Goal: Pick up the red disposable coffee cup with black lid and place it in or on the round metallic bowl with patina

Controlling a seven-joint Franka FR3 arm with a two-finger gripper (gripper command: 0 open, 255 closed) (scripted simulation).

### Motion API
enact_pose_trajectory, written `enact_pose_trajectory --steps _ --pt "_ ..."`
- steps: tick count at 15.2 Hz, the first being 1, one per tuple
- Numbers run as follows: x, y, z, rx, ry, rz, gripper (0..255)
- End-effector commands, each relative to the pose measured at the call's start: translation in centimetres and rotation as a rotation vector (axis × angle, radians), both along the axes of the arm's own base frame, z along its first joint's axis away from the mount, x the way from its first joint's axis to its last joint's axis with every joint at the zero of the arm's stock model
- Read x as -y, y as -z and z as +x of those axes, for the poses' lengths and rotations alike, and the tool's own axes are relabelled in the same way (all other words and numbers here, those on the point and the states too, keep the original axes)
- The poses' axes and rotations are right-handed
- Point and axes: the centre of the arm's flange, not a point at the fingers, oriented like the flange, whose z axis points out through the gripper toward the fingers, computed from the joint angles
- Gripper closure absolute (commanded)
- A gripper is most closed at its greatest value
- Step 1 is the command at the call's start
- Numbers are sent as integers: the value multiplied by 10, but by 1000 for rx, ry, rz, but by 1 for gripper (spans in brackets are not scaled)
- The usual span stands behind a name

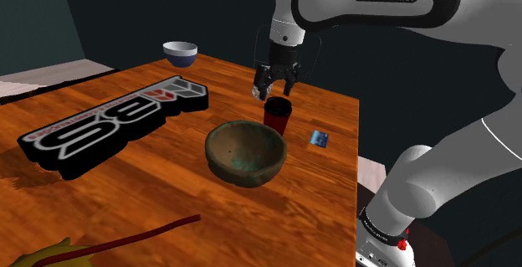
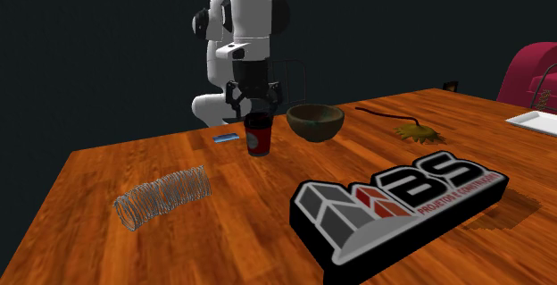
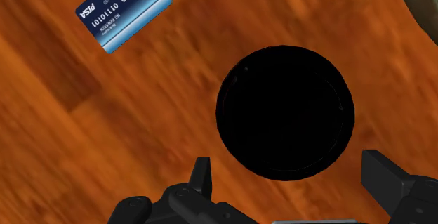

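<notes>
The red paper coffee cup (image 1: 277, 116) (image 2: 259, 137) stands upright on the wooden desk (image 1: 318, 198) (image 2: 223, 238) with its black lid (image 3: 284, 112) on. It is just beside the round greenish-brown bowl (image 1: 246, 150) (image 2: 314, 120), a small gap between them; nothing lies in the bowl. In the shoulder view the cup sits behind the bowl's far rim, and in the second exterior view it is at the bowl's left.

Straight above the cup hangs the black gripper (image 1: 278, 92) (image 2: 257, 106) (image 3: 291, 180), pointing down. Its fingers (image 3: 202, 177) are spread wide, one to each side of the lid and not touching it, with the tips just over the lid's height; it holds nothing.

A blue card (image 1: 318, 138) (image 2: 227, 138) (image 3: 124, 12) lies flat on the desk near the cup, on the side away from the bowl as the wrist view shows it.

Farther off, a big block sign with red and white letters (image 1: 109, 123) (image 2: 402, 198) lies on the desk. A small white and blue bowl (image 1: 180, 53) sits at the far corner in the shoulder view. A grey coiled spring (image 2: 165, 194) lies well apart from the cup, toward the second exterior view's left. A yellowish leafy thing with a long dark red stem (image 1: 50, 253) (image 2: 419, 132) lies beyond the bowl
</notes>
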Motion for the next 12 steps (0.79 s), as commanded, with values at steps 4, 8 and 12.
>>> enact_pose_trajectory --steps 4,8,12 --pt "-1 29 1 0 1 0 0" --pt "-1 29 1 0 1 0 0" --pt "-1 29 1 0 1 0 0"
